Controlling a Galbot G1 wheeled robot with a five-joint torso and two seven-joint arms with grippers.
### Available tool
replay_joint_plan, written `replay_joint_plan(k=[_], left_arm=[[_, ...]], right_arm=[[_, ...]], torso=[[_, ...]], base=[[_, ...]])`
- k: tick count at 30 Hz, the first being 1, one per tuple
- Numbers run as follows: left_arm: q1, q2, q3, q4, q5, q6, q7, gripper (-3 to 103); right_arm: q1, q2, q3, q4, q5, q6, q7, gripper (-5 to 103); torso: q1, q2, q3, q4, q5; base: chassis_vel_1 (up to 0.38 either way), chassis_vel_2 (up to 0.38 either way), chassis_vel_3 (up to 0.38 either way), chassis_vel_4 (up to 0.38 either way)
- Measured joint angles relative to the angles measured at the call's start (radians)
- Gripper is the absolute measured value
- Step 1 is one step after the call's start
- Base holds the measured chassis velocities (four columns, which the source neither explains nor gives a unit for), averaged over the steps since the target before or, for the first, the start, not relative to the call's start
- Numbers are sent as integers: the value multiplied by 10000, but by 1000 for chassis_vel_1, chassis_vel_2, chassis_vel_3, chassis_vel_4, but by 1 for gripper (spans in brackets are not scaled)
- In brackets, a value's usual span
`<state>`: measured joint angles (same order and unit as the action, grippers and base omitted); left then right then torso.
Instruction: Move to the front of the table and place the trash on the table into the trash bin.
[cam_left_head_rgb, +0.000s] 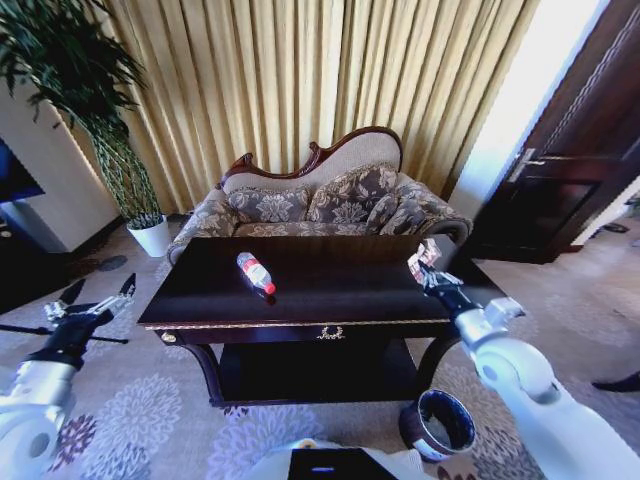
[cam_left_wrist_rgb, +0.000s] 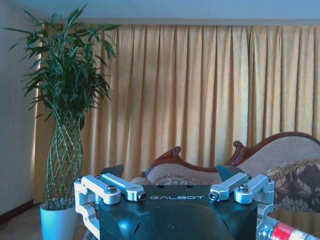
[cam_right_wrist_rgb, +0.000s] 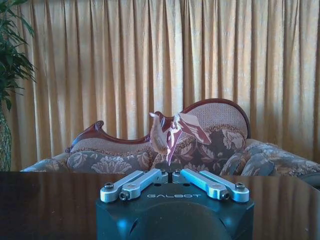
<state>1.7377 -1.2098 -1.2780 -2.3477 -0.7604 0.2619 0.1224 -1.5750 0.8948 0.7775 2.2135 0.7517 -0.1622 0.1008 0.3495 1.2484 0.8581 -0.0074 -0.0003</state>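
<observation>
Dark and round, the trash bin (cam_left_head_rgb: 440, 424) stands on the patterned carpet (cam_left_head_rgb: 150, 410) nearest the robot, just beside the bench's front right leg and beneath the right arm. The right claw (cam_left_head_rgb: 428, 268) is raised over the right end of the bench (cam_left_head_rgb: 340, 295), its fingers together and clamped on the crumpled tan-white wrapper (cam_left_head_rgb: 426, 252); in the right wrist view the wrapper (cam_right_wrist_rgb: 172, 131) stands up from between the closed fingers, clear of the glossy top (cam_right_wrist_rgb: 50, 200). The left claw (cam_left_head_rgb: 98, 293) hangs off the left end of the bench, above the carpet and well apart from the trash, with its fingers spread apart and nothing between them; the left wrist view shows the left claw (cam_left_wrist_rgb: 170, 172) the same way.

On the dark wooden top, left of centre, lies the clear plastic bottle (cam_left_head_rgb: 256, 273) on its side, red cap toward the front edge. Its red-labelled end also shows in the left wrist view, the bottle (cam_left_wrist_rgb: 287, 232) lying well away from that claw.

Behind the bench stands a carved sofa (cam_left_head_rgb: 320, 205) with floral cushions. Farther left, a tall plant in a white pot (cam_left_head_rgb: 152, 238) sits on the floor, and gold curtains (cam_left_head_rgb: 320, 80) cover the back wall.
</observation>
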Motion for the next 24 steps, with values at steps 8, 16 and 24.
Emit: replay_joint_plan(k=[8,16,24], left_arm=[[-14,310,-17,8,42,312,-144,100],[0,409,-29,2,284,298,-125,100],[-19,474,-43,-22,305,192,-30,100]], right_arm=[[-823,432,626,618,-22,17,-110,0],[-982,652,576,1013,-225,30,-142,0],[-991,675,482,1120,-343,30,-130,0]], torso=[[1,0,0,-1,1],[1,0,0,0,0],[2,-1,1,-1,1]], base=[[0,0,0,0],[0,0,0,0],[0,0,0,0]])
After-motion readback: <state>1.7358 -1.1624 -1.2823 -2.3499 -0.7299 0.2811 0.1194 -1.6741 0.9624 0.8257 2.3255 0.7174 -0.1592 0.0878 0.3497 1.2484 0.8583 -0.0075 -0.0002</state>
